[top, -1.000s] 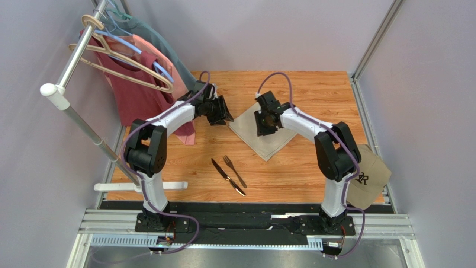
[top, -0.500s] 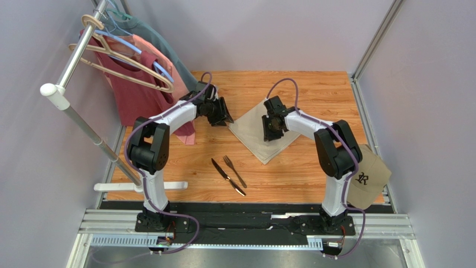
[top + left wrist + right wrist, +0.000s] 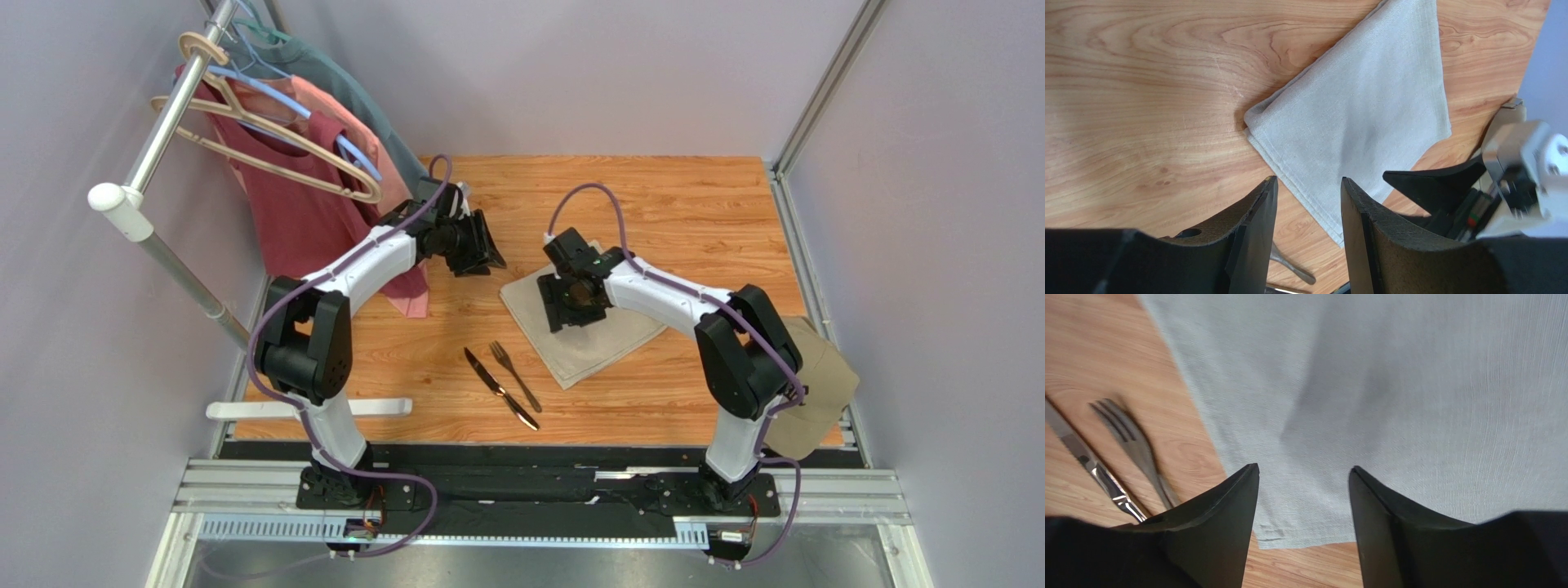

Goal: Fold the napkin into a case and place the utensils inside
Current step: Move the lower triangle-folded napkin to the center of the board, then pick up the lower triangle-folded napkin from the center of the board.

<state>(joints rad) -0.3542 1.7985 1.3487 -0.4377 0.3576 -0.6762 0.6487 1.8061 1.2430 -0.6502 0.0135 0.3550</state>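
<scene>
The beige napkin (image 3: 589, 333) lies flat in the middle of the wooden table, folded over, with stacked edges showing along its near side (image 3: 1358, 116). My right gripper (image 3: 568, 301) hovers over the cloth's left part, open, with only cloth below the gap (image 3: 1303, 471). My left gripper (image 3: 481, 255) stands open just off the napkin's far-left corner, holding nothing (image 3: 1308, 184). The fork (image 3: 516, 375) and the knife (image 3: 501, 390) lie side by side in front of the napkin's left edge, also in the right wrist view as fork (image 3: 1134, 447) and knife (image 3: 1088, 462).
A tan cap (image 3: 812, 390) sits at the table's right edge behind the right arm. A clothes rack (image 3: 160, 135) with a red shirt (image 3: 294, 202) and a pink shirt on hangers stands at the far left. A white bar (image 3: 307, 410) lies at the front left.
My right gripper has opened and moved left and nearer. The napkin has shifted and turned towards the utensils. The left gripper drew back slightly.
</scene>
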